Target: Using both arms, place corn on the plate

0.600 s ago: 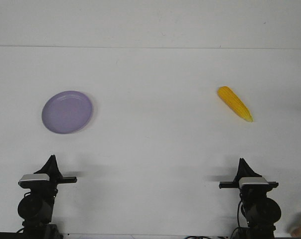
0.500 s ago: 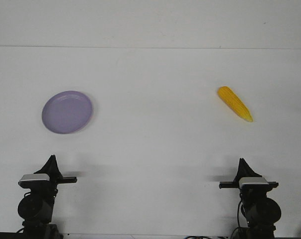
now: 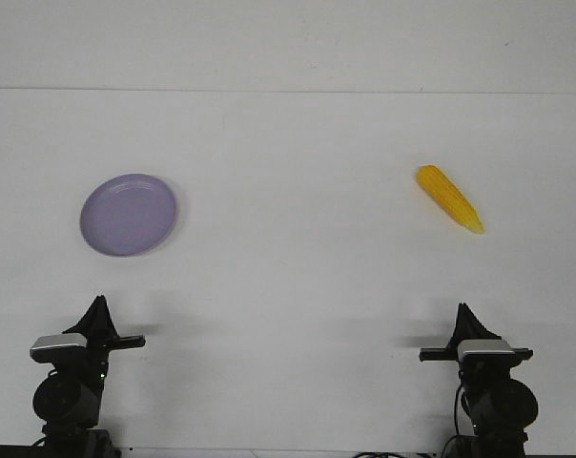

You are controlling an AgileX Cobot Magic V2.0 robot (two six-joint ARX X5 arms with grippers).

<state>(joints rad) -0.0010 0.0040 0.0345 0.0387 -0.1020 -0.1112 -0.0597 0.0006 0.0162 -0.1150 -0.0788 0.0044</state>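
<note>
1. On the white table [image 3: 288, 277], front view, the corn [image 3: 449, 198] is seen lying flat in the right half, well apart from the plate [image 3: 129, 215], which sits in the left half. Nothing is on the plate; the task is judged not yet begun.

2. Front view, corn axis: the cob is laid diagonally, the blunt end farther from the robot and toward the centre, the pointed tip nearer the robot and toward the right edge.

3. Front view, arms: both are parked low at the near edge. The right gripper [image 3: 462, 310] stands almost directly in line with the corn, which lies straight ahead of it, the tip slightly to its right. The left gripper [image 3: 99, 303] stands ahead of the plate and far from the cob. The right arm is judged the nearer one for the pick.

4. Front view, gripper state: each gripper is seen from above as a single dark point, nothing held; whether the jaws are parted or together cannot be told.

5. Wrist views: none supplied; finger detail is not recorded.
</note>
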